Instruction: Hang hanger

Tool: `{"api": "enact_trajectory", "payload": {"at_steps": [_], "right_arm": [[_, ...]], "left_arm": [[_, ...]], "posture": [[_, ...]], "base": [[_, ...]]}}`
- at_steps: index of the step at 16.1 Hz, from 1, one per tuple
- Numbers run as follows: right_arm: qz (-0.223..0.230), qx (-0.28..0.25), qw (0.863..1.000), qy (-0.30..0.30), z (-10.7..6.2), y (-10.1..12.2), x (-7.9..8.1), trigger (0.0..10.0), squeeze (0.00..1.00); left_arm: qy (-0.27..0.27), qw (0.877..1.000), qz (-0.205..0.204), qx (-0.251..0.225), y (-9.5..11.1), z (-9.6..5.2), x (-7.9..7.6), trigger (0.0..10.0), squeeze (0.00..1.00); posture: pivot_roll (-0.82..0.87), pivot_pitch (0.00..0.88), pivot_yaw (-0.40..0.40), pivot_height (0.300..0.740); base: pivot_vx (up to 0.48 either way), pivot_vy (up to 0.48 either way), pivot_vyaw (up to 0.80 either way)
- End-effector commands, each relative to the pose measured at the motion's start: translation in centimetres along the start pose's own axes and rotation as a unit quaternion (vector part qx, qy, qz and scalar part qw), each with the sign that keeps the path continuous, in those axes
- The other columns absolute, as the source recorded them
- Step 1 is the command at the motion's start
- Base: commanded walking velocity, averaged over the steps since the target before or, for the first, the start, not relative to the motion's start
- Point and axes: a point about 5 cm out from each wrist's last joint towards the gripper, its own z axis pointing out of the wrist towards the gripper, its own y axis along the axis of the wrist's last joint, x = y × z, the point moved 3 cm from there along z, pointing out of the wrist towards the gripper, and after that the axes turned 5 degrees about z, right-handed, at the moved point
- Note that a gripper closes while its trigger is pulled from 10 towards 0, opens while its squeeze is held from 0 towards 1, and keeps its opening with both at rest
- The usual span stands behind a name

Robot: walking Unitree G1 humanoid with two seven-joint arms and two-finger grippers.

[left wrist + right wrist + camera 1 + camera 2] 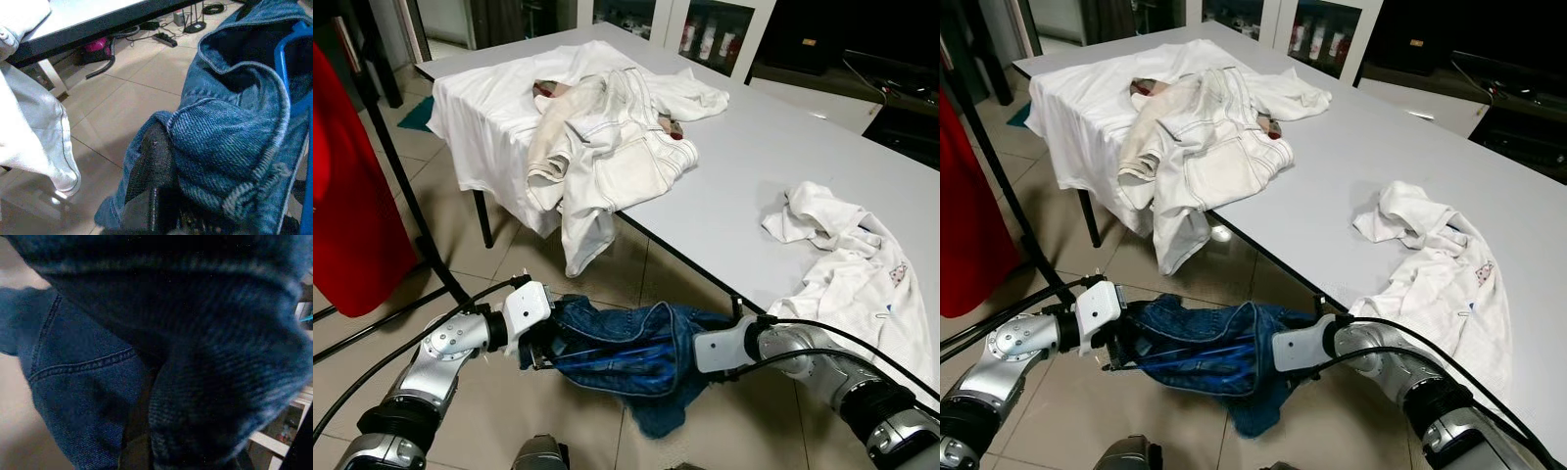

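Observation:
A blue denim garment [636, 362] hangs stretched between my two grippers, low over the tiled floor in front of the table. A blue plastic hanger [287, 73] sits inside it, and its thin bars show through the folds [1185, 354]. My left gripper [536, 345] is shut on the garment's left end; one black finger [152, 161] presses against the denim. My right gripper [693, 351] is buried in the garment's right end, with denim wrapped over its finger [139, 431].
A grey table [773, 147] stands ahead with a heap of white clothes [597, 127] draped over its left corner and a white shirt [842, 264] on the right. A red garment [342, 215] hangs on a black rack [406, 186] at the left.

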Motion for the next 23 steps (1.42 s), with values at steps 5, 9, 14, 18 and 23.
{"api": "enact_trajectory", "payload": {"at_steps": [5, 9, 14, 18, 23], "right_arm": [[0.004, 0.067, 0.998, -0.012, -1.9, -3.4, -1.2, 0.0, 0.00], [0.069, -0.059, 0.996, 0.013, -3.2, -1.2, -1.3, 0.0, 0.00], [0.040, -0.059, 0.996, 0.046, -3.7, -1.7, -0.8, 0.0, 0.00], [0.002, -0.030, 0.998, 0.058, -3.8, -2.5, -0.4, 0.0, 0.00], [0.008, 0.002, 0.999, 0.038, -3.6, -3.4, -0.7, 0.0, 0.00]], "left_arm": [[-0.020, 0.999, -0.001, 0.049, -2.1, -1.8, -1.4, 0.0, 0.00], [-0.039, 0.995, -0.008, 0.091, -4.3, -3.2, -3.5, 0.0, 0.00], [-0.049, 0.994, -0.001, 0.097, -4.6, -3.4, -3.9, 0.0, 0.00], [-0.040, 0.995, 0.006, 0.090, -4.1, -3.5, -3.2, 0.0, 0.00], [-0.033, 0.995, 0.011, 0.089, -3.9, -3.8, -2.4, 0.0, 0.00]], "posture": [[0.16, 0.012, -0.096, 0.710], [0.17, 0.007, -0.101, 0.710], [0.17, 0.001, -0.106, 0.710], [0.17, 0.009, -0.107, 0.710], [0.17, 0.012, -0.101, 0.710]], "base": [[0.000, 0.000, 0.00], [0.000, 0.000, 0.00], [0.000, 0.000, 0.00], [0.000, 0.000, 0.00], [0.000, 0.000, 0.00]]}}
